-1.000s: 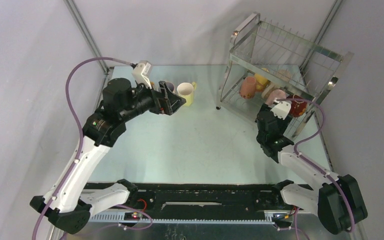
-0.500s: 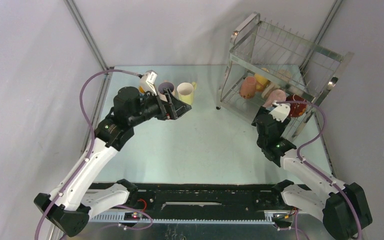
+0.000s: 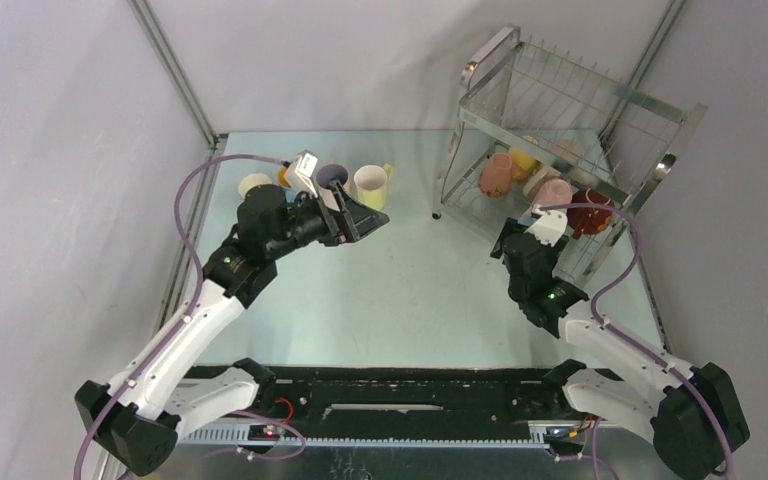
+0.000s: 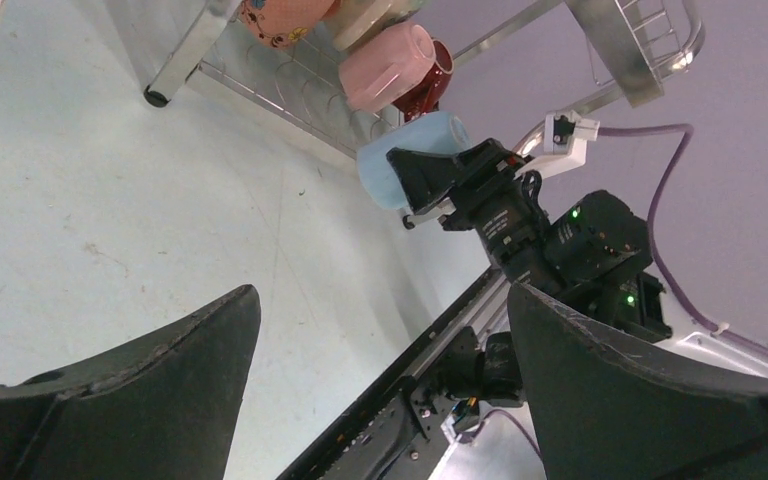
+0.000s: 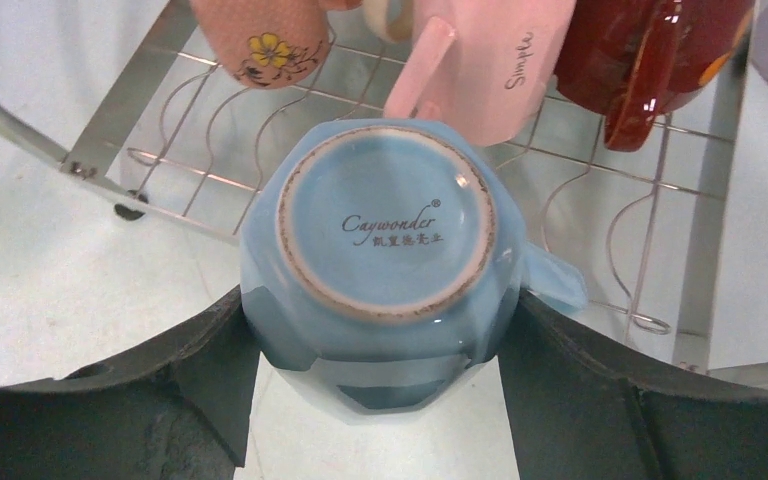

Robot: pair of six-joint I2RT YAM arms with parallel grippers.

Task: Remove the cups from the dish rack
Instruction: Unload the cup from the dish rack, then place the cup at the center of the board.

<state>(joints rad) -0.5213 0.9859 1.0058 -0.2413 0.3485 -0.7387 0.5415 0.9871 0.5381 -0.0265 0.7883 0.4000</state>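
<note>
Bench [image 3: 400,290]: pale, arms bolted at the near edge. Chrome wire dish rack [image 3: 488,60] stands at the far right, two tiers. Its lower tier holds a salmon flowered mug [image 3: 496,172], a yellow mug [image 3: 523,155], a pink mug [image 3: 557,190] and a dark red mug [image 3: 592,212], all lying tipped.

Right gripper [image 5: 380,330] is clamped on a light blue mug [image 5: 385,235], base toward the wrist camera, handle to its right, held just in front of the lower tier.

Left gripper [image 4: 380,380] hangs over mid-bench, jaws wide, nothing between them.

On the bench far left: purple mug [image 3: 332,176], pale yellow mug [image 3: 371,186] and cream mug [image 3: 255,184], all upright.
</note>
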